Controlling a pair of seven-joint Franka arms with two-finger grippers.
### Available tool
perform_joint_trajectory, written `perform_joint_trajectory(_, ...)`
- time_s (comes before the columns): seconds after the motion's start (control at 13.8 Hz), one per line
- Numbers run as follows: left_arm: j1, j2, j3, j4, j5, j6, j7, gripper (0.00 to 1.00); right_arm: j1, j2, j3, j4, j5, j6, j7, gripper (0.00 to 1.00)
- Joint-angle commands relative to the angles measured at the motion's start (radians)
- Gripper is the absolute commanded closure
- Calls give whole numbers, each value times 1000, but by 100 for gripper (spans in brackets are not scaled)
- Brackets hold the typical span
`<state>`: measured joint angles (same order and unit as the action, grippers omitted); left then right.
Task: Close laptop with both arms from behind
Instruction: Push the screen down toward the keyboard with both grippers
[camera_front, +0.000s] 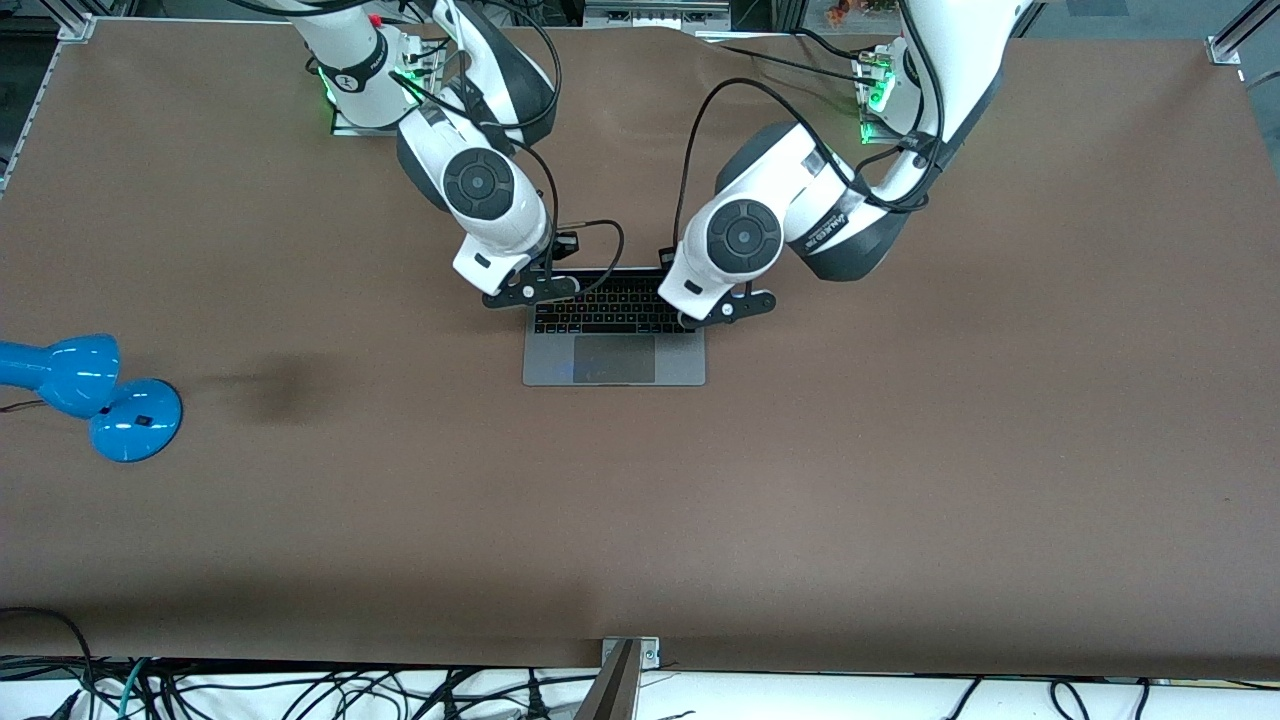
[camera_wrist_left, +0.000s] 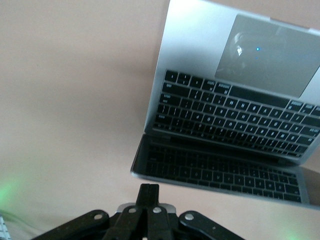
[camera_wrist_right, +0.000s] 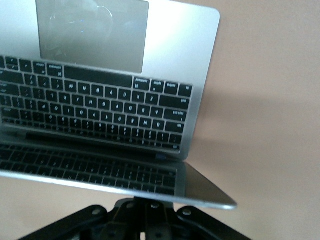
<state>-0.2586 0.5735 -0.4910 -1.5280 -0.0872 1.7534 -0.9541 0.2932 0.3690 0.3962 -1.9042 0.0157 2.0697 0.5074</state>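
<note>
Laptop (camera_front: 614, 345) lies open near the middle of the counter (camera_front: 900, 450), a little toward the edge where my bases stand, its trackpad side turned to the front camera. Its screen stands up from the hinge, the keys mirrored in the dark glass in both wrist views, so the lid is not down yet and most of the closing is left, by my judgement.

Both my arms reach in from the base edge. My right gripper (camera_front: 530, 290) hangs over the hinge corner toward the right arm's end; my left gripper (camera_front: 728, 307) hangs over the hinge corner toward the left arm's end. In each wrist view my fingers (camera_wrist_left: 148, 200) are pressed together, holding nothing, and sit just at the lid's top edge; whether they touch it I cannot tell. The right pair (camera_wrist_right: 145, 212) looks the same.

What remains is pushing the lid over and down onto the keyboard.

A blue lamp (camera_front: 90, 395) rests by the counter edge at the right arm's end, well apart.
</note>
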Motion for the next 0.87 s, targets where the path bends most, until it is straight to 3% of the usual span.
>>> perform_joint_trajectory(0.0, -4, 57, -1, 64, 87, -11, 2, 100, -6, 56, -10, 49, -26, 27, -4, 100)
perform_joint_trajectory(0.51, -4, 141, 9, 121, 103, 37, 2, 100, -6, 172, -25, 146, -112, 33, 3, 100)
perform_joint_trajectory(0.8, -13, 189, 32, 121, 104, 118, 2, 100, -6, 235, -43, 159, -138, 116, 3, 100)
